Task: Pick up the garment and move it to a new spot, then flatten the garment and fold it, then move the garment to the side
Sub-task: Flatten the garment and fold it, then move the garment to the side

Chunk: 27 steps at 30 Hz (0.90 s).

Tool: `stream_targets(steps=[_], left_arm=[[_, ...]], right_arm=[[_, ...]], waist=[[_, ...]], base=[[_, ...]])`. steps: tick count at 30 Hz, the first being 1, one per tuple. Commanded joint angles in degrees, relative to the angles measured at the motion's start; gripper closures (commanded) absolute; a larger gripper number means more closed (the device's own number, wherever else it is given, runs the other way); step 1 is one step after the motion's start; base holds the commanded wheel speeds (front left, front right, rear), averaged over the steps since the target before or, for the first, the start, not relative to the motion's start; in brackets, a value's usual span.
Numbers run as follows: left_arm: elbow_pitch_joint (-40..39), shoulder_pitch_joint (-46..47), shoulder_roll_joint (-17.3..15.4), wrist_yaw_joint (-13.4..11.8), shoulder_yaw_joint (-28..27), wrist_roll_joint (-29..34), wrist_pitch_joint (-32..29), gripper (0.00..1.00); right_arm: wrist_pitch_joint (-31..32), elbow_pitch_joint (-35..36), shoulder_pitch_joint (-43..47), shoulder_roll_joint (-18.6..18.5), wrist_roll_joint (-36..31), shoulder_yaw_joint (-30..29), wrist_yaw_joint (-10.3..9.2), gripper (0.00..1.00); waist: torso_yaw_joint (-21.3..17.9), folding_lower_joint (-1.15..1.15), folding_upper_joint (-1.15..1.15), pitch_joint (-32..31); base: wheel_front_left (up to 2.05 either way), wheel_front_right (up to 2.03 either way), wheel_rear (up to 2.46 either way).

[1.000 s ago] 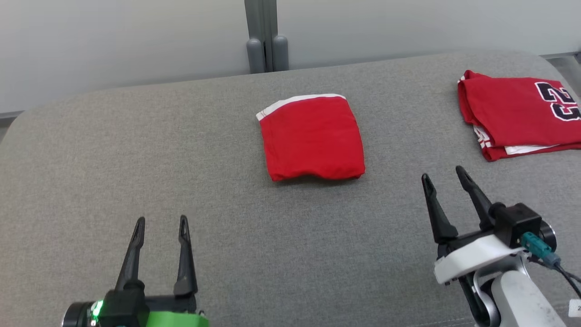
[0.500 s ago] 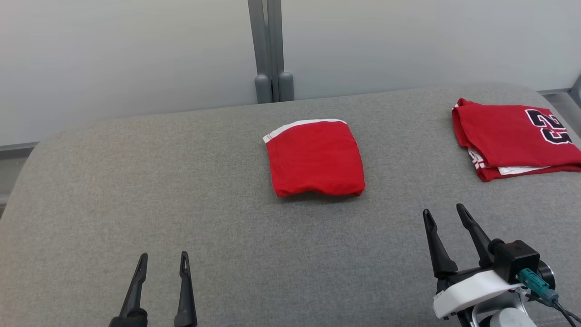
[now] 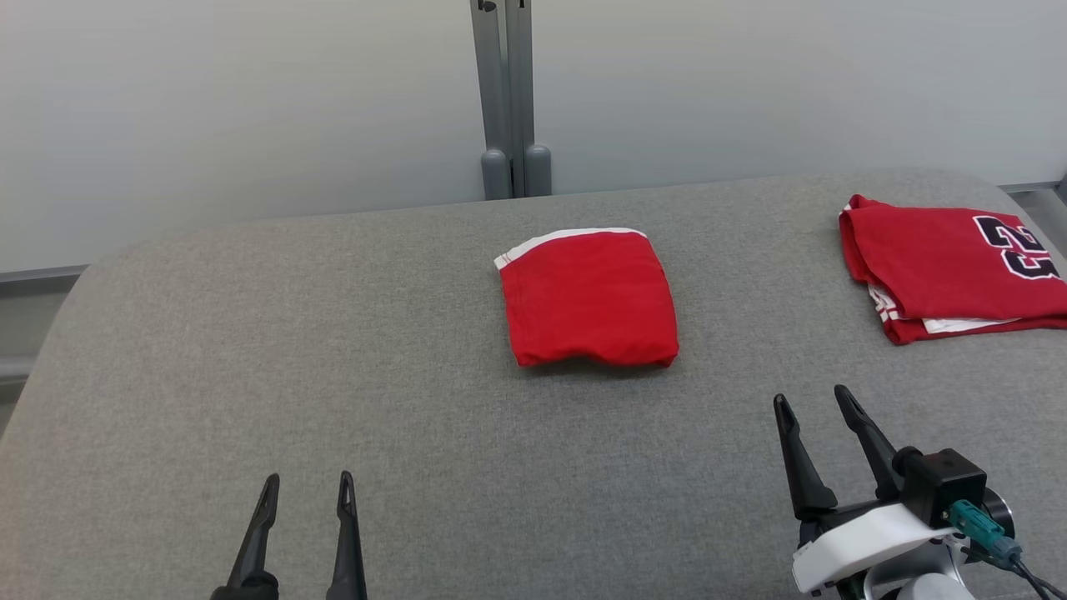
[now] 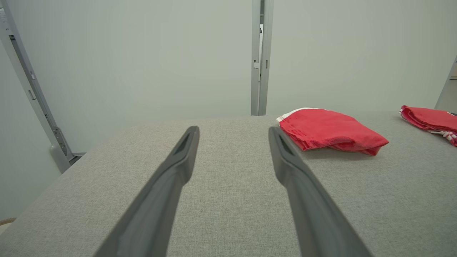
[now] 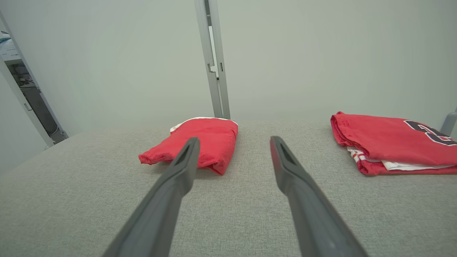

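Observation:
The garment point(image 3: 588, 300), red with a white band along its far edge, lies folded in a compact rectangle at the middle of the grey padded table point(image 3: 333, 358). My left gripper point(image 3: 308, 483) stands open near the front left, well short of it, with nothing between its fingers. Open and empty too, my right gripper point(image 3: 810, 397) is at the front right, a little nearer than the garment's front edge. In the left wrist view the garment point(image 4: 330, 130) lies ahead and right of the left gripper point(image 4: 232, 130). From the right gripper point(image 5: 234, 140), the garment point(image 5: 217, 139) is ahead and left.
A second red garment, a folded jersey point(image 3: 942, 267) with dark numerals, lies at the table's far right edge; the jersey point(image 5: 389, 142) also shows right of the right fingers. A grey post point(image 3: 510, 100) and pale wall stand behind the table. The table's corners are rounded.
The head camera has tilted up, so everything sits lower in the picture. Both grippers have drawn back a little from the garment and stay open. The garments lie as before.

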State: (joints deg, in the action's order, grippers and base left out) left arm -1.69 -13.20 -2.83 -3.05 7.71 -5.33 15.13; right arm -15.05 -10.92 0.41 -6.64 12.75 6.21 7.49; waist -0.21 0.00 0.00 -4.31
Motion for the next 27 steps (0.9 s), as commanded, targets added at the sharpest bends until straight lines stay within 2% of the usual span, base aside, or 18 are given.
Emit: stream_targets(steps=[1, 27], left_arm=[[0.1, -0.5, -0.1, -0.3, 0.0, 0.5, 0.0, 0.00], [0.7, 0.4, -0.1, 0.3, 0.2, 0.7, 0.0, 0.00]], right_arm=[[-0.1, -0.1, 0.3, -0.3, 0.2, 0.0, -0.01, 0.00], [-0.1, -0.5, -0.2, -0.2, 1.1, 0.7, -0.01, 0.00]], waist=[[0.0, 0.00, 0.00, 0.1], [0.3, 0.00, 0.00, 0.6]], base=[[0.00, 0.00, 0.00], [0.00, 0.00, 0.00]])
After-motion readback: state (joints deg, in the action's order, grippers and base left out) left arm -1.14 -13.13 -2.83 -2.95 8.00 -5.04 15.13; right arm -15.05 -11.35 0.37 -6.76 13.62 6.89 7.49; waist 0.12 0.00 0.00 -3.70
